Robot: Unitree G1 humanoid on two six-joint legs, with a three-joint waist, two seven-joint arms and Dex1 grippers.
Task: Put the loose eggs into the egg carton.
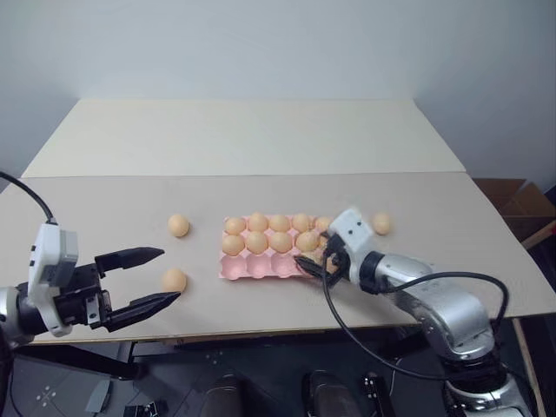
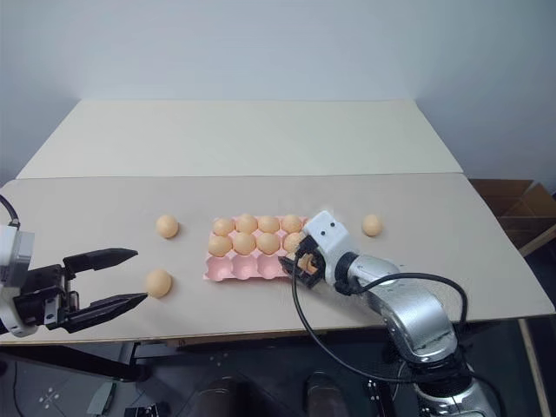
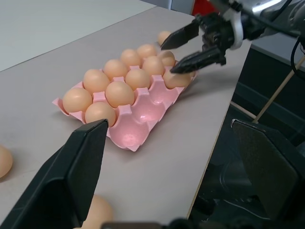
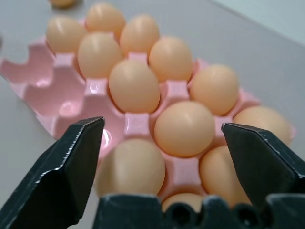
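Note:
The pink egg carton [image 1: 261, 268] lies at the table's front middle, with eggs in its back and middle rows. Its front cups [image 3: 143, 109] are bare toward the left. My right gripper [image 1: 314, 259] hovers open over the carton's right end. One egg [image 4: 131, 167] rests in a cup there between the spread fingers, not gripped. Loose eggs lie on the table: one [image 1: 178, 225] left of the carton, one [image 1: 174, 279] nearer the front edge, one [image 1: 380, 224] right of the carton. My left gripper [image 1: 169, 275] is open and empty, its tips close to the front-left egg.
A second, paler tabletop [image 1: 243, 135] joins on behind the seam. A cardboard box [image 1: 521, 204] sits beyond the table's right edge. A black cable [image 1: 347, 334] hangs from my right arm over the front edge.

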